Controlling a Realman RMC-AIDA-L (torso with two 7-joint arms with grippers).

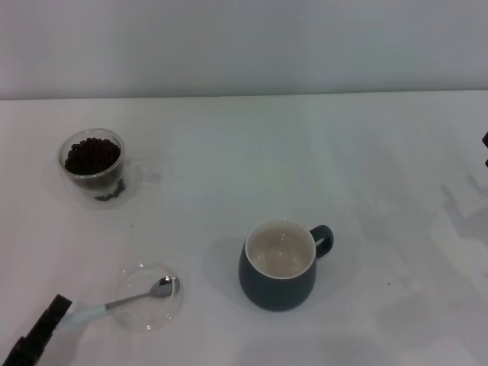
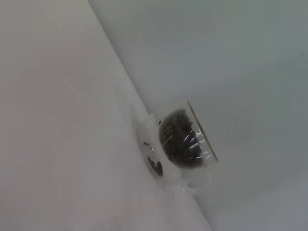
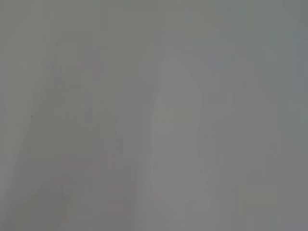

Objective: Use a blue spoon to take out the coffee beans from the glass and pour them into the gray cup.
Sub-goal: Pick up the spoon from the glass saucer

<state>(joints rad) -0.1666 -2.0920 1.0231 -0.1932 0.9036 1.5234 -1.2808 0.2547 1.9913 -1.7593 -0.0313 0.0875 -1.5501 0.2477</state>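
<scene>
The glass stands at the far left of the white table, holding coffee beans. The left wrist view shows the same glass and coffee beans from closer up. The gray cup stands near the middle with a cream, bare inside and its handle to the right. The blue spoon lies with its silver bowl in a shallow clear dish at the near left. Its pale handle runs out to the tip of my left gripper at the bottom left corner. My right gripper shows only as a dark sliver at the right edge.
A wall rises behind the table's far edge. A few beans show low at the glass's near side. The right wrist view shows only a plain grey surface.
</scene>
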